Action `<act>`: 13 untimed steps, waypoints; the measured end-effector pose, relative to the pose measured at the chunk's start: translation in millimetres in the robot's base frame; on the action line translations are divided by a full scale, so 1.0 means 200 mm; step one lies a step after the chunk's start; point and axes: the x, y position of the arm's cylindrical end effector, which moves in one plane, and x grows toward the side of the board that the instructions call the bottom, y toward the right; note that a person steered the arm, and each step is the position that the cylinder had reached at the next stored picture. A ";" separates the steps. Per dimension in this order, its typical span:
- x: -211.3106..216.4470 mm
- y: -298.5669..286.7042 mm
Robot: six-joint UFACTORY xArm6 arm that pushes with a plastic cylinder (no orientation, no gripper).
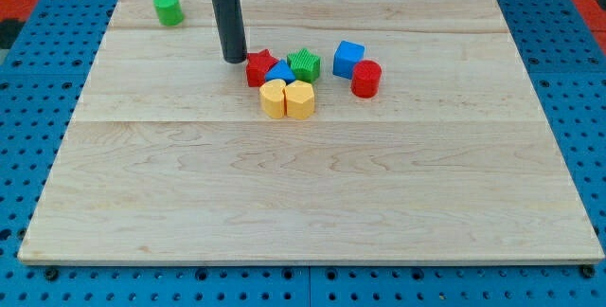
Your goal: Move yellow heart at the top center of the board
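Eight blocks sit on the wooden table [312, 193]: two yellow, two red, two green and one blue cube, plus a small blue piece wedged in the cluster, which makes eight in all.

The two yellow blocks touch side by side just above the table's middle. I take the left one for the yellow heart [274, 99] (its lobes are hard to make out at this size), and the right one for a yellow hexagon-like block [300, 99]. The heart is pale yellow, squat, with a flat top face; which way its point faces and how its long axis runs I cannot tell.

At 12 o'clock from the yellow pair lies the small blue block [280, 72], touching them. The red star [259, 66] sits at 11 o'clock from the heart, the green star [304, 63] at 1 o'clock. At 3 o'clock from the green star stands the blue cube [348, 58], with the red cylinder [366, 78] touching its lower right. The green cylinder [169, 9] stands alone, well apart at 10 o'clock.

My tip [235, 60] rests on the table just beside the red star, at its 9 o'clock. There are no jaws, only the plain rod.
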 end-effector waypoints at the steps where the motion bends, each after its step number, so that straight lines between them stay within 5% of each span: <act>1: 0.07 0.00; 3: 0.11 0.21; 5: 0.13 -0.32; 7: 0.58 -0.04; 9: 0.36 0.19; 11: 0.38 0.44; 13: 0.17 0.39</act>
